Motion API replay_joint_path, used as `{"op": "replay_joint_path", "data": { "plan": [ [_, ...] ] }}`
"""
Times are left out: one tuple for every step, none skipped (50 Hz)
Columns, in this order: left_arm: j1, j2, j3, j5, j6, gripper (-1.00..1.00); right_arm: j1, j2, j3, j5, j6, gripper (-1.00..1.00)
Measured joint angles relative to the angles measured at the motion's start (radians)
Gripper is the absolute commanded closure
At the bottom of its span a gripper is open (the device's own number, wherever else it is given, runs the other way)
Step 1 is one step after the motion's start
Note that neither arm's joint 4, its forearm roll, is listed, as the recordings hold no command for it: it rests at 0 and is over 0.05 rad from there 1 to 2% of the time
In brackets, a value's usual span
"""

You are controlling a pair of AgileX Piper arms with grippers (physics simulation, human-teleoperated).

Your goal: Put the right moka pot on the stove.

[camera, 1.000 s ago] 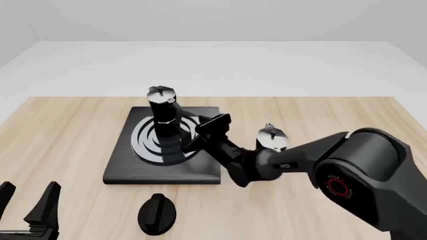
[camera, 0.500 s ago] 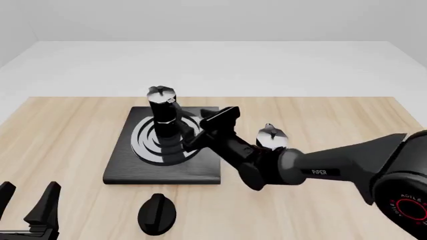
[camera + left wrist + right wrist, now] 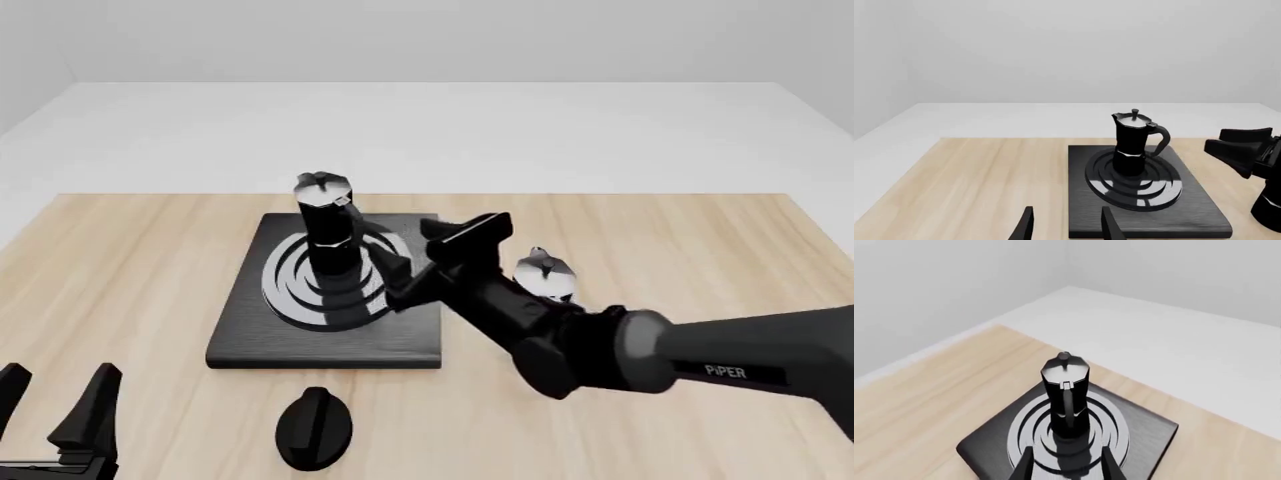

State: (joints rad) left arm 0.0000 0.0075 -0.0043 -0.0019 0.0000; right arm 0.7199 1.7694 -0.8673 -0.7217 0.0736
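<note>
The small black faceted moka pot with silver lid, the right one of two, stands on the wooden table just right of the flat black stove slab, partly hidden by the right gripper. That claw is empty, jaws apart. The other pot occupies the burner rings. The left gripper is open, near a black knob.

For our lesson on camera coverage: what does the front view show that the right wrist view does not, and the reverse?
Only the front view shows the second black silver-lidded moka pot on the wood behind the right arm, and the small black round knob. The front view also shows the right gripper's fingers spread open. Both show the black slab stove with a black faceted moka pot on its rings.
</note>
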Motion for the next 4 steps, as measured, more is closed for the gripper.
{"op": "replay_joint_path", "data": {
  "plan": [
    [0.0, 0.0, 0.0, 0.0, 0.0, -1.0, 0.001, -0.005, 0.004, 0.002, 0.0, -1.0],
    [0.0, 0.0, 0.0, 0.0, 0.0, -1.0, 0.002, -0.01, 0.008, 0.005, -0.001, -1.0],
    [0.0, 0.0, 0.0, 0.0, 0.0, -1.0, 0.002, -0.015, 0.012, 0.007, -0.001, -1.0],
    [0.0, 0.0, 0.0, 0.0, 0.0, -1.0, 0.003, -0.02, 0.016, 0.009, -0.002, -1.0]
  ]
}}
